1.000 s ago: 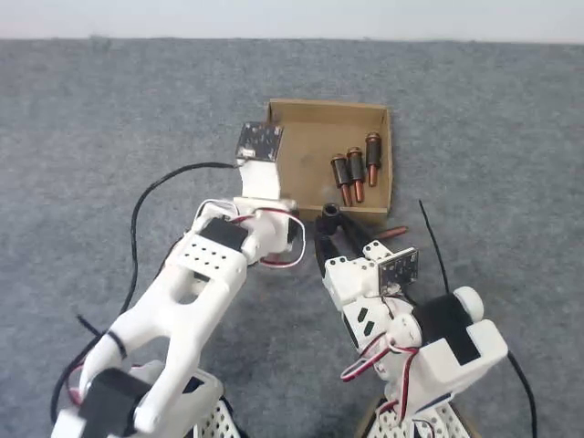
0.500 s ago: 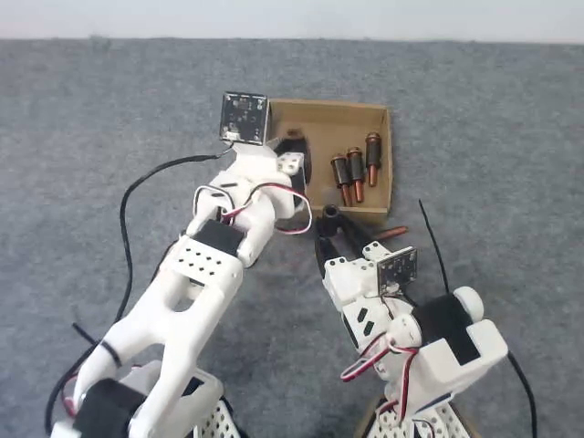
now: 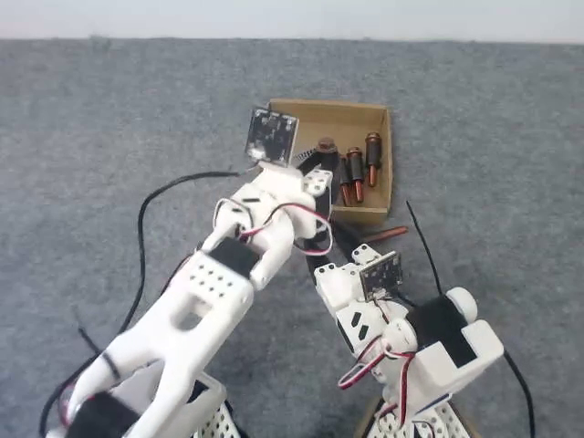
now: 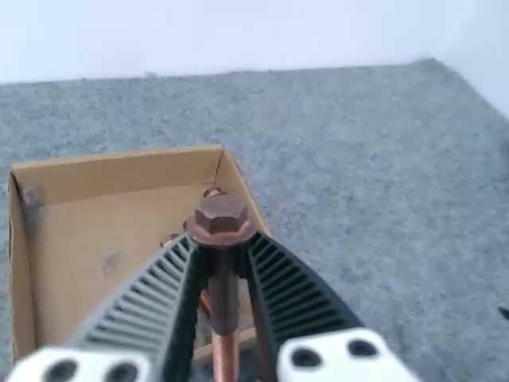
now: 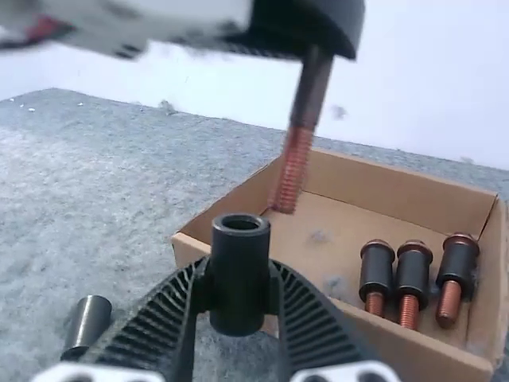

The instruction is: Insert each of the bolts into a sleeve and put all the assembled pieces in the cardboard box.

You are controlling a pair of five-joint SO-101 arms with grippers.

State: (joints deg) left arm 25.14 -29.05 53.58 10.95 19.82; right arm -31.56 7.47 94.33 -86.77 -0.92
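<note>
My left hand [image 4: 216, 243] is pinching a copper bolt [image 4: 220, 222] between its ribbed fingers, the hex head standing out just past the fingertips and the shank running back between them. Seen from my right wrist, that bolt hangs threaded end down, its tip above and a little beyond the open mouth of the sleeve [image 5: 240, 241], not in it. My right hand [image 5: 238, 280] is pressed onto that black sleeve and holds it upright, mouth up, just in front of the near wall of the cardboard box [image 5: 413, 196]. Inside the box, three assembled pieces [image 5: 411, 273] lie side by side against one wall, black collars and copper ends showing. On the grey surface [image 3: 109, 119] near my right hand a second sleeve [image 5: 84, 321] lies on its side, and a loose bolt [image 3: 383, 234] lies just outside the box's front wall.
</note>
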